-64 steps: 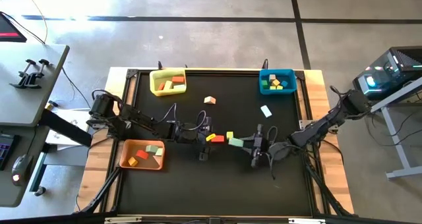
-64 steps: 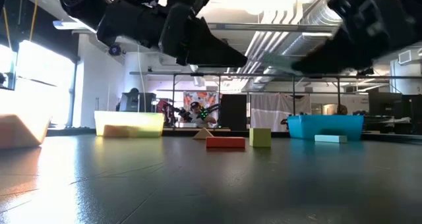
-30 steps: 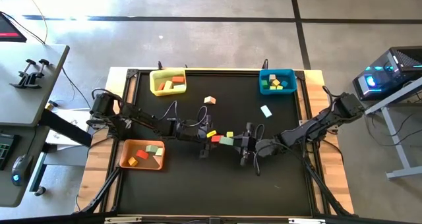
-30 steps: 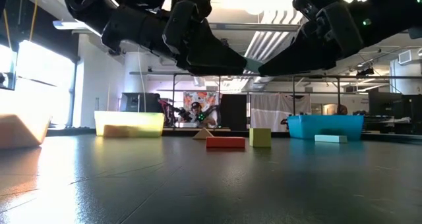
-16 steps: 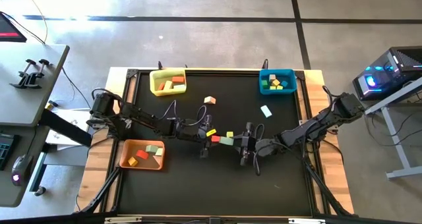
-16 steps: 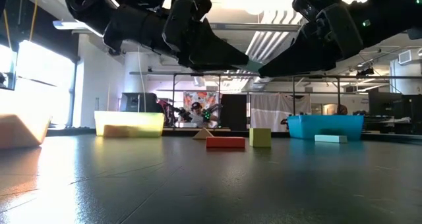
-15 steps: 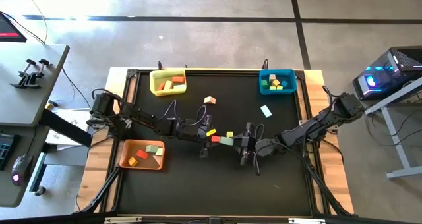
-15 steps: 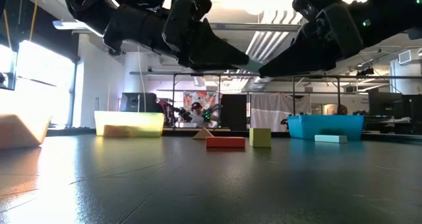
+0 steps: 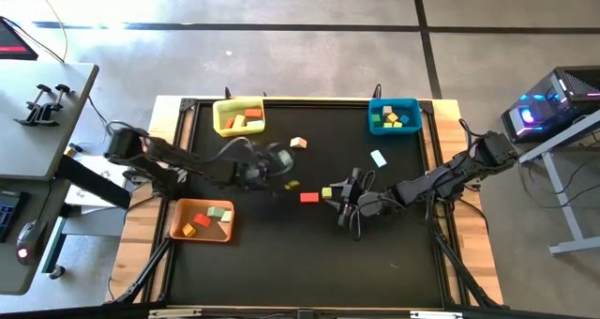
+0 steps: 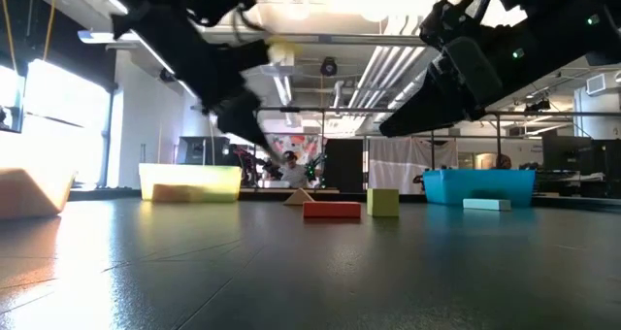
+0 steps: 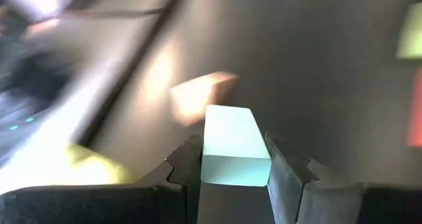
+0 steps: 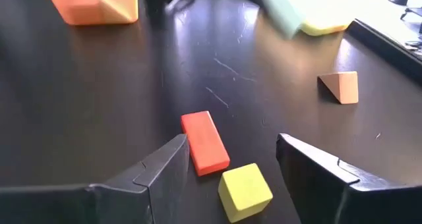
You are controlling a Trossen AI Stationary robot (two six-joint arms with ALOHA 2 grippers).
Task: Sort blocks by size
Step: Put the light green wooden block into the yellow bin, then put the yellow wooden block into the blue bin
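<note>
Gripping a smooth mint block (image 11: 235, 145), the left gripper (image 11: 232, 166) had its two dark fingers pressed flat on the block's long sides; square-ended bar, matte faces. In the high view this gripper (image 9: 281, 159) sat over the black mat (image 9: 281, 253), between the yellow bin (image 9: 238, 117) and the middle of the table. Right gripper (image 12: 231, 159) stood spread wide, empty, above a flat red bar (image 12: 204, 141) and a small yellow cube (image 12: 245, 191), both lying on the glossy, scuffed mat. A tan wedge (image 12: 341, 86) lay farther off, nearer the yellow bin. A second mint block (image 9: 378, 158) rested alone near the blue bin (image 9: 393, 115), which held more blocks; the orange bin (image 9: 201, 220) did too.

Half a second before, both grippers met over the red bar with the mint block between them. Since then the left arm had swung away with the block and the right fingers had parted
</note>
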